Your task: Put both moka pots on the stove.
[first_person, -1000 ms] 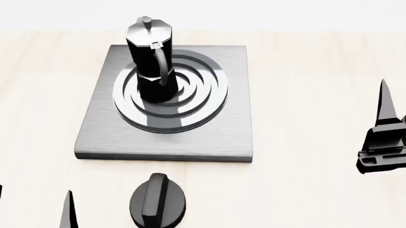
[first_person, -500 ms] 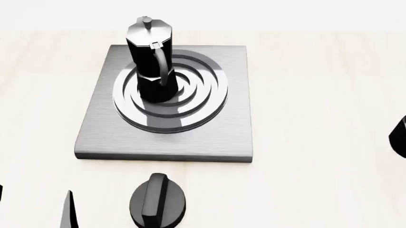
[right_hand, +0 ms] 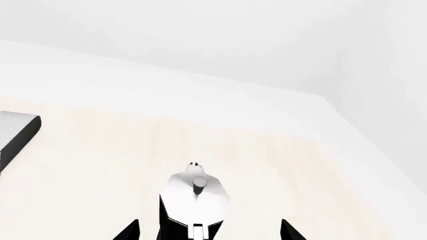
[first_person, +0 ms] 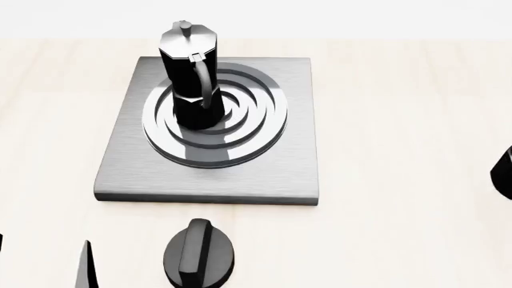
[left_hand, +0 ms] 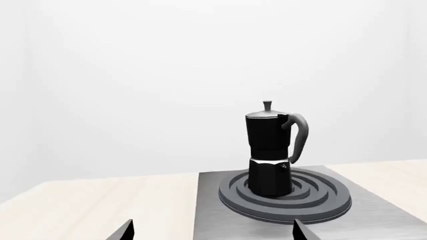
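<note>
While one moka pot [first_person: 190, 75] stands on the stove [first_person: 264, 168], the right tool [right_hand: 207, 231], spread, should straddle the second pot [right_hand: 193, 202] squarely.

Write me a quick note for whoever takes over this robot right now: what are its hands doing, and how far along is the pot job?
Left gripper: jaws open, empty, low in front of the stove.
Right gripper: jaws open, short of the second moka pot, not closed on it.
Done: first moka pot stands upright on the ring burner.
Left: the second pot stands on the table, off to the stove's right. Reach it, close on it, lift it, set it on the stove beside the first.
The black knob in front of the stove is untouched.
</note>
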Controlling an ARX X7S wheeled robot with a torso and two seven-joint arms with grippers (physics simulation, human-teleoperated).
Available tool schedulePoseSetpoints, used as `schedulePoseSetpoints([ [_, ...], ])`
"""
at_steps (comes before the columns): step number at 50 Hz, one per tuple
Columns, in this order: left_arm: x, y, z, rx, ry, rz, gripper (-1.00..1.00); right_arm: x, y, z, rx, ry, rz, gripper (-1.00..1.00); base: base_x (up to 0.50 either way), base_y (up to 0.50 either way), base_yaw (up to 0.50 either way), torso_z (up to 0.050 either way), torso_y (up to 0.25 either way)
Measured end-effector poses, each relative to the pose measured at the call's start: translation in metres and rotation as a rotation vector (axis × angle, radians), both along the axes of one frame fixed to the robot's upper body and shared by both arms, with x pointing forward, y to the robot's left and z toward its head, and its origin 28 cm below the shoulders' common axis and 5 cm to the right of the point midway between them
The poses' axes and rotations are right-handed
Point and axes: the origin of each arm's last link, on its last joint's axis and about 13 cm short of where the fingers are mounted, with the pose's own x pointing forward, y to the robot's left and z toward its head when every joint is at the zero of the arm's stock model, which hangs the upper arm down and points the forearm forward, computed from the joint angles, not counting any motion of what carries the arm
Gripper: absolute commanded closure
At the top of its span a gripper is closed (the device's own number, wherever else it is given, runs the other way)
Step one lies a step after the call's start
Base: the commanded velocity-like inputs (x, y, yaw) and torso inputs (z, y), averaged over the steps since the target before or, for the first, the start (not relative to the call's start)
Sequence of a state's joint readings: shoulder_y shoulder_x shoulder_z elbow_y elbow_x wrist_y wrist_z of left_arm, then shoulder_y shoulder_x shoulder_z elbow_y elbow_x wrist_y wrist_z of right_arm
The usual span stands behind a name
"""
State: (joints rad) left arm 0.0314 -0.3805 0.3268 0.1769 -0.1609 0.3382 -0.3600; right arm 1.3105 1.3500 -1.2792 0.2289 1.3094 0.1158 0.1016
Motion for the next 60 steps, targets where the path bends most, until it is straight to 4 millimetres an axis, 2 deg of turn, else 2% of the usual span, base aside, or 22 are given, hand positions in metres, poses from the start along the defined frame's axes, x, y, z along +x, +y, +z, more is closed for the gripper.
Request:
schedulePoseSetpoints([
  [20,-0.001,0.000,0.001,0.000,0.001,-0.001,-1.00,0.011,-0.015,-0.018,0.044,0.118,-0.032,-1.00,0.00,0.00,0.00,0.000,0.000],
  [60,0.002,0.002,0.001,0.002,0.006,-0.003,-1.00,0.041,-0.012,-0.055,0.070,0.175,-0.069,-1.00,0.00,0.00,0.00,0.000,0.000],
])
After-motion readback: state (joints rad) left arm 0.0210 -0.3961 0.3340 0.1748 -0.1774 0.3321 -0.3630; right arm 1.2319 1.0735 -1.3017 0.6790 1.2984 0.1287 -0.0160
